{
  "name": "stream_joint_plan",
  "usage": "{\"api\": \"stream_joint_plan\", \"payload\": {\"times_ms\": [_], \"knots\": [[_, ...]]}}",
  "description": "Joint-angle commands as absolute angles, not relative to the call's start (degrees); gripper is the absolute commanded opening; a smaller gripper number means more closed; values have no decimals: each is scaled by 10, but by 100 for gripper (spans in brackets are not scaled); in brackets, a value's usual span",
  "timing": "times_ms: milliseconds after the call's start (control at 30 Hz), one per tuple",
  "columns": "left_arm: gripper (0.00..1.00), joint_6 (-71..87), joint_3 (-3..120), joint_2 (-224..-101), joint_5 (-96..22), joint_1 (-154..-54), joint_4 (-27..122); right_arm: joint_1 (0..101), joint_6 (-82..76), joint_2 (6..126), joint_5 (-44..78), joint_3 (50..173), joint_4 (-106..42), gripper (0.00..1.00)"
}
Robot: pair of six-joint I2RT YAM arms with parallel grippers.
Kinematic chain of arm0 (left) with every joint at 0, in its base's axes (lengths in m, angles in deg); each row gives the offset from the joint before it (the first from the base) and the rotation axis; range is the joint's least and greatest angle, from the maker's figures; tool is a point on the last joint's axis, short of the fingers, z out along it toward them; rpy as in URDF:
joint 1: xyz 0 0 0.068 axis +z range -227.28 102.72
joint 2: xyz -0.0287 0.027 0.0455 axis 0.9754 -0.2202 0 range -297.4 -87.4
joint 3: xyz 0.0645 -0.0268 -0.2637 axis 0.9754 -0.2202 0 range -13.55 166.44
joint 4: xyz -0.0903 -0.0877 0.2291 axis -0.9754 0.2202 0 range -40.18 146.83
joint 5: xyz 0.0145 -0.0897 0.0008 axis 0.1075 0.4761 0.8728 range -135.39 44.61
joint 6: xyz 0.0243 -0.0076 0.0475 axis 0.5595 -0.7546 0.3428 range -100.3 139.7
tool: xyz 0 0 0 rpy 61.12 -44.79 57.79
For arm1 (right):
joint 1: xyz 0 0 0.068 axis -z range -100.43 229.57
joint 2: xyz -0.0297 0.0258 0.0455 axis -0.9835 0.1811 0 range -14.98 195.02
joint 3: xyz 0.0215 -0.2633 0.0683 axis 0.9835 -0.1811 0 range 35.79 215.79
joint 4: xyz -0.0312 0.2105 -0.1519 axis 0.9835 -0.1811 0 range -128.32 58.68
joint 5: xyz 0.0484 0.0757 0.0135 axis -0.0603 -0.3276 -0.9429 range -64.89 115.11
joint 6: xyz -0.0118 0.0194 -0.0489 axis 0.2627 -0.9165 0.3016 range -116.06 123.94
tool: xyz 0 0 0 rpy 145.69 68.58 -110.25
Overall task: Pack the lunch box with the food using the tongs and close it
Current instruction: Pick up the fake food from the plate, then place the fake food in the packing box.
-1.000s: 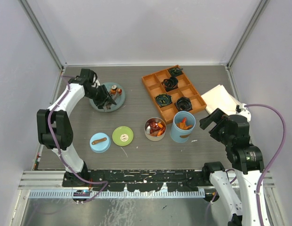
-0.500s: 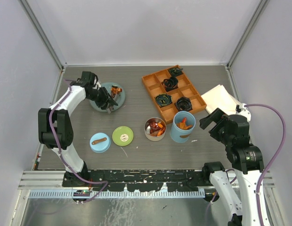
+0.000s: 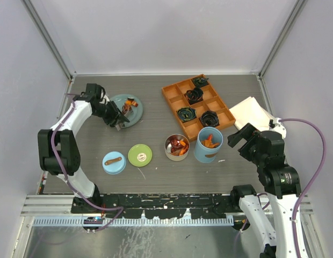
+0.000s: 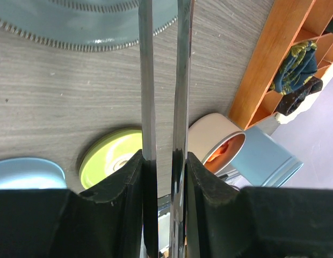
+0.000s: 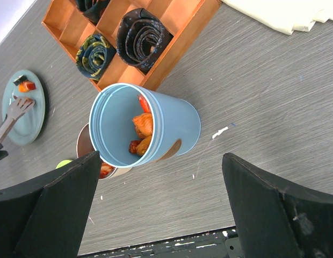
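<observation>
Drawn leftward since a second ago, the tongs [image 4: 146, 80] sit pinched in my left pincer [image 4: 164, 166], tips over the teal plate [image 3: 135, 114] near the food [image 3: 130, 101], while the open steel tin [image 3: 167, 150] and blue cylinder [image 3: 205, 153] stand on the counter [image 3: 150, 91], green lid [image 3: 139, 155] and blue lid [image 3: 114, 162] alongside, my right pincer [image 5: 161, 209] spread wide.

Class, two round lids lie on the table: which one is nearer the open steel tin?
The green lid, just left of the steel tin; the blue lid lies farther left, beyond the green one.
</observation>
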State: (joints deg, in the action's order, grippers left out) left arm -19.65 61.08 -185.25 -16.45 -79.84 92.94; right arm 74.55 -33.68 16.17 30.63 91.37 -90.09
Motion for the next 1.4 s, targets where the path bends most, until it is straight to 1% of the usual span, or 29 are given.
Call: {"api": "stream_joint_plan", "payload": {"times_ms": [0,233,500,600,800,900,1133,1367], "knots": [[23,-171,600,-1789,-150,-787,948,747,-330,161,312,919,-877,100],[23,-150,591,-1741,-140,-784,984,747,-332,157,310,919,-878,100],[23,-126,585,-1689,-94,-799,1036,747,-334,157,305,919,-876,100],[23,-113,590,-1669,-92,-841,1071,748,-335,156,302,918,-874,100],[23,-132,603,-1636,-104,-983,1106,747,-338,154,297,920,-875,100],[24,-148,598,-1626,-110,-1037,1117,747,-340,150,296,921,-877,100],[24,-176,577,-1609,-123,-1122,1125,747,-342,146,294,923,-880,100],[27,-180,581,-1630,-144,-1170,1133,747,-342,142,296,922,-883,100]]}}
